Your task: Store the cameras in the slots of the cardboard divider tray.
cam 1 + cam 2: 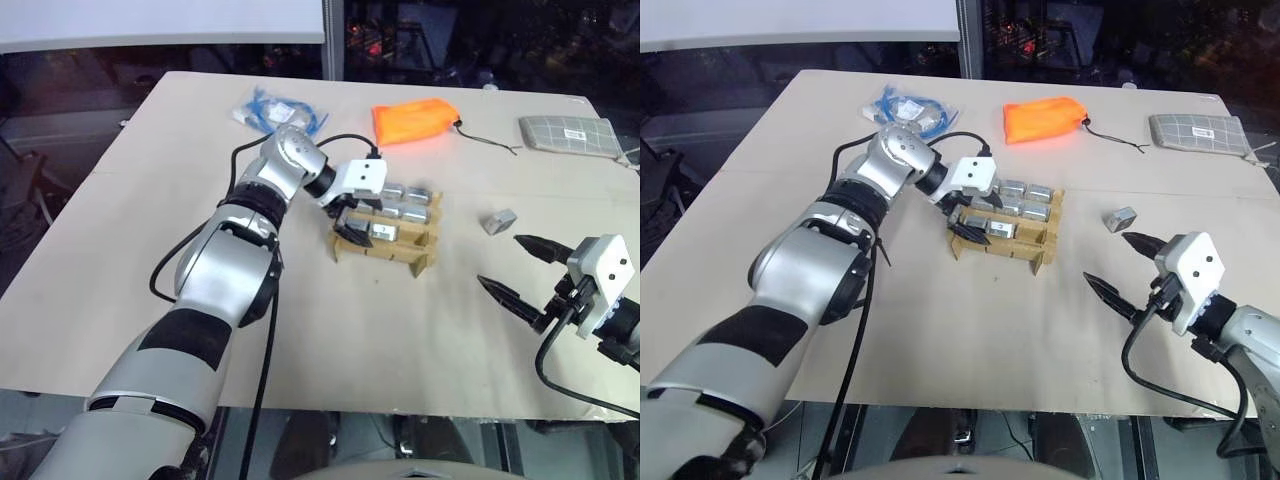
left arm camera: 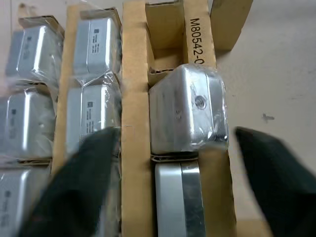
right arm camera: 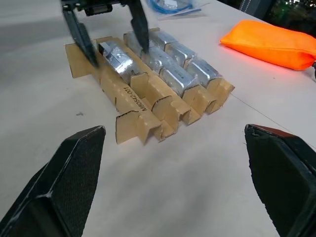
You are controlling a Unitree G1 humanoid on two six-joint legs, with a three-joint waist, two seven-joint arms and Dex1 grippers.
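Note:
The cardboard divider tray (image 1: pixel 420 262) stands mid-table, with several silver-grey cameras (image 3: pixel 163 64) wrapped in clear film in its slots. My left gripper (image 1: pixel 350 225) hangs open over the tray's nearest row. Its black fingers (image 2: pixel 74 187) stand on either side of one camera (image 2: pixel 187 108) that rests in a slot, touching neither side of it. Beside that camera one slot (image 2: pixel 168 29) is empty. One more camera (image 1: pixel 497 220) lies loose on the table to the right of the tray. My right gripper (image 1: pixel 498 262) hovers open and empty at the front right, pointing toward the tray.
An orange pouch (image 1: pixel 415 120) lies at the back of the table, a grey checked pouch (image 1: pixel 568 133) at the back right, and a clear bag of blue cable (image 1: pixel 280 110) at the back left. The table's front edge runs just below my right gripper.

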